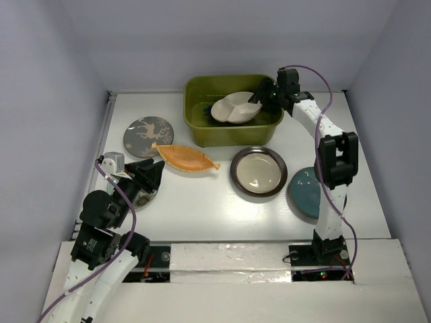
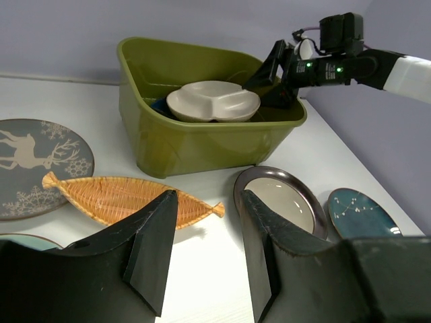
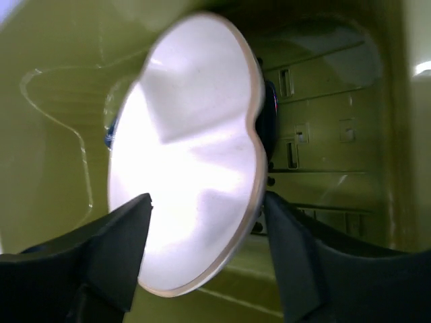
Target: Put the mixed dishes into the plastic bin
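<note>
The olive-green bin [image 1: 202, 132] stands at the back centre. The cream three-compartment plate [image 1: 234, 108] leans tilted inside it, over a dark blue plate [image 3: 108, 134]. My right gripper [image 1: 261, 96] is open at the cream plate's right rim [image 3: 256, 134], its fingers spread to either side. The grey deer plate [image 1: 148, 136], the orange leaf plate [image 1: 185, 157], the brown-rimmed cream plate [image 1: 258, 171] and the teal plate [image 1: 304, 192] lie on the table. My left gripper [image 1: 147, 176] is open and empty, high over a greenish plate [image 1: 143, 197] that it mostly hides.
The right arm [image 1: 333, 168] crosses above the teal plate's right side. White walls close the table at the back and both sides. In the left wrist view the leaf plate [image 2: 114, 198] and the brown-rimmed plate [image 2: 283, 202] lie just beyond my fingers.
</note>
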